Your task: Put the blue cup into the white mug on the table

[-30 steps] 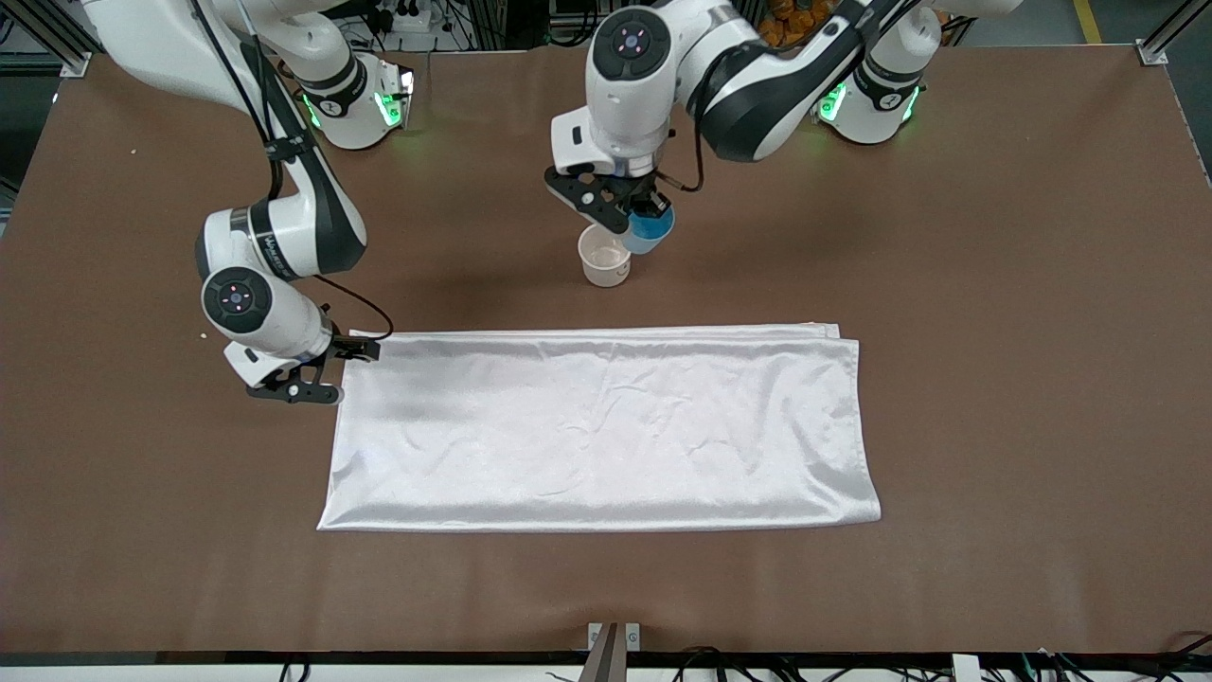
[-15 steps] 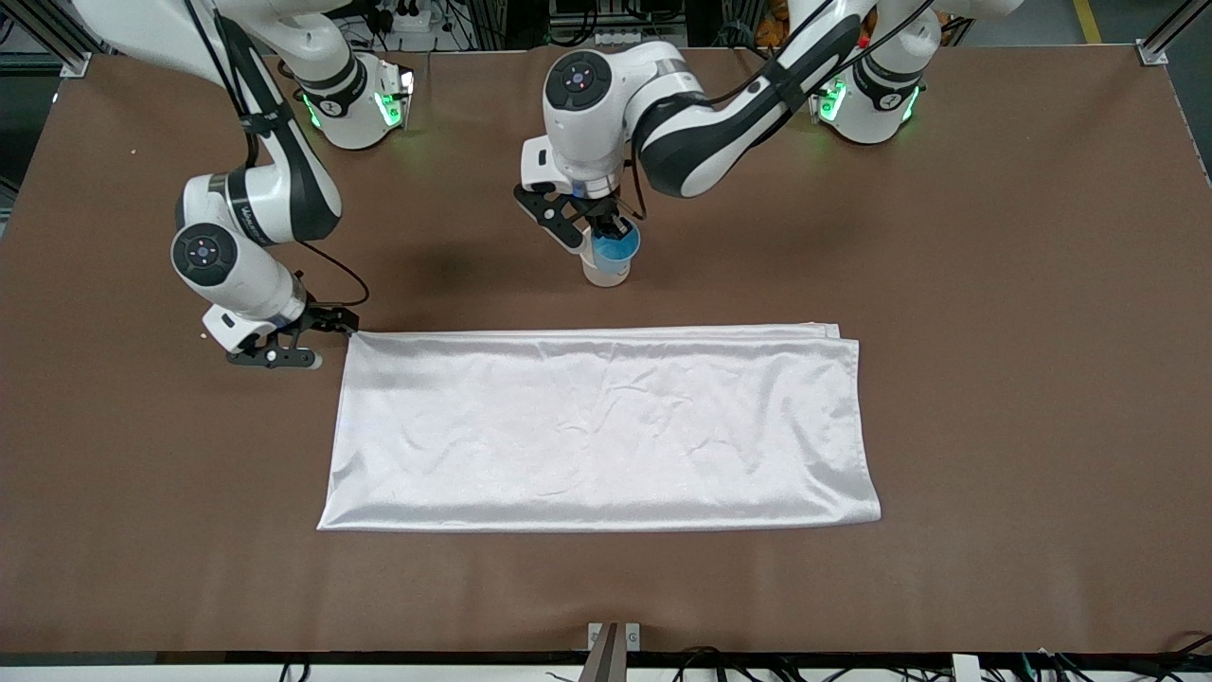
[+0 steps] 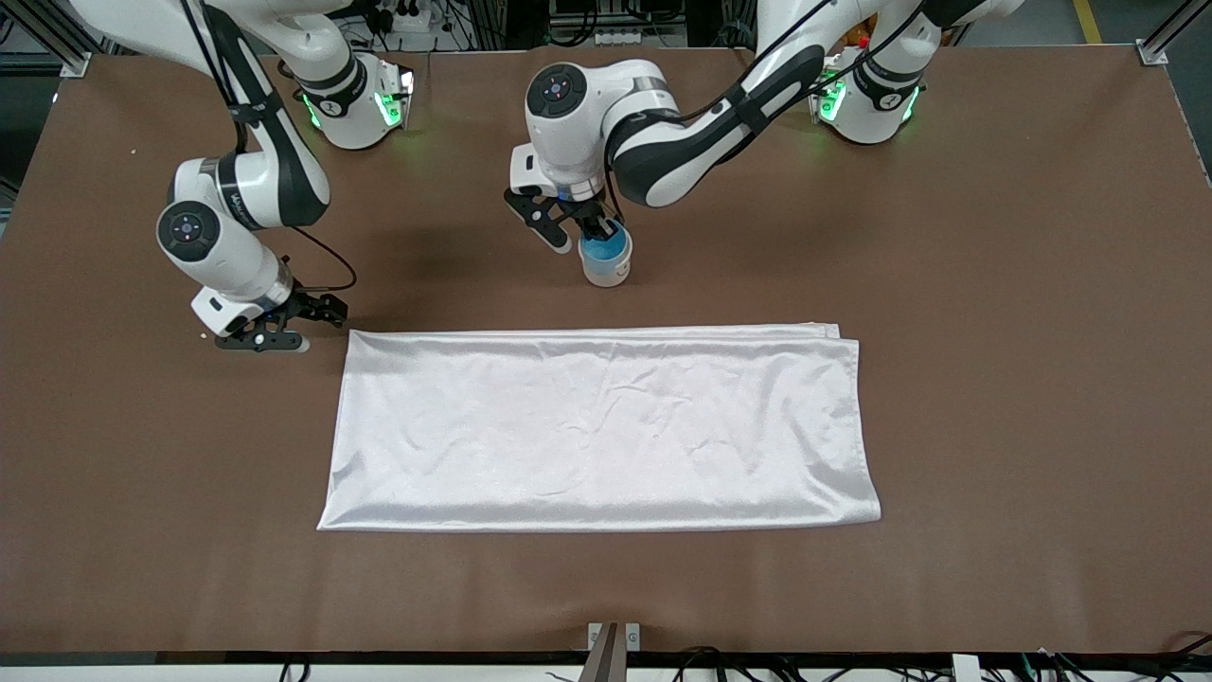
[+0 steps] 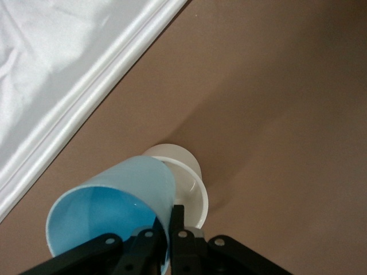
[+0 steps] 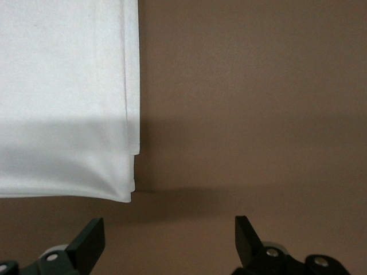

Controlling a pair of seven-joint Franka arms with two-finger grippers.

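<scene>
I see a white cloth lying flat on the table, a long rectangle with light wrinkles, nearer the front camera than the middle of the table. Its folded, layered edge faces the arms' bases. I also see a small metal bracket at the table's near edge.

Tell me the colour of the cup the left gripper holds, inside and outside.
Blue cup: bright blue inside, paler light blue outside; clearest in the left wrist view.
</scene>
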